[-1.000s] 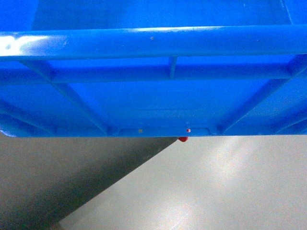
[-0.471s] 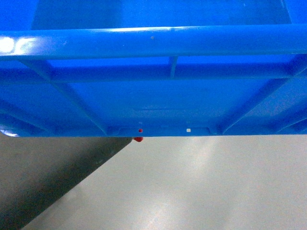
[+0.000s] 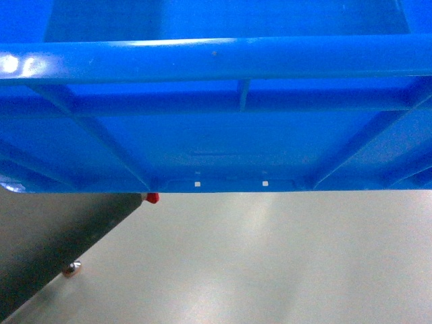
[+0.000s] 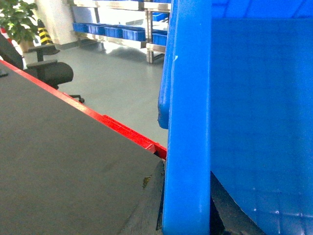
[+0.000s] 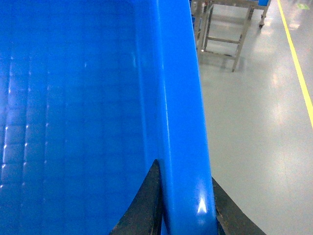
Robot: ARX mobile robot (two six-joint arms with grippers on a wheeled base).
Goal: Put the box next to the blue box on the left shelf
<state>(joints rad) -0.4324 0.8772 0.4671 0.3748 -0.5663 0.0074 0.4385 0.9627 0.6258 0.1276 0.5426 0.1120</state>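
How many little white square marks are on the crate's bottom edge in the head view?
2: one left of centre, one right of it, both low on the crate wall. Others may be hidden.

Bright overhead glare on floor (image 3: 270, 270); slightly soft.

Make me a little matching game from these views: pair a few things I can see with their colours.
Things:
1. crate
2. office chair
3. floor line
4. table edge strip

Colours:
A. yellow
B. red
C. bright blue
D. black

Pairs: 1-C, 2-D, 3-A, 4-B
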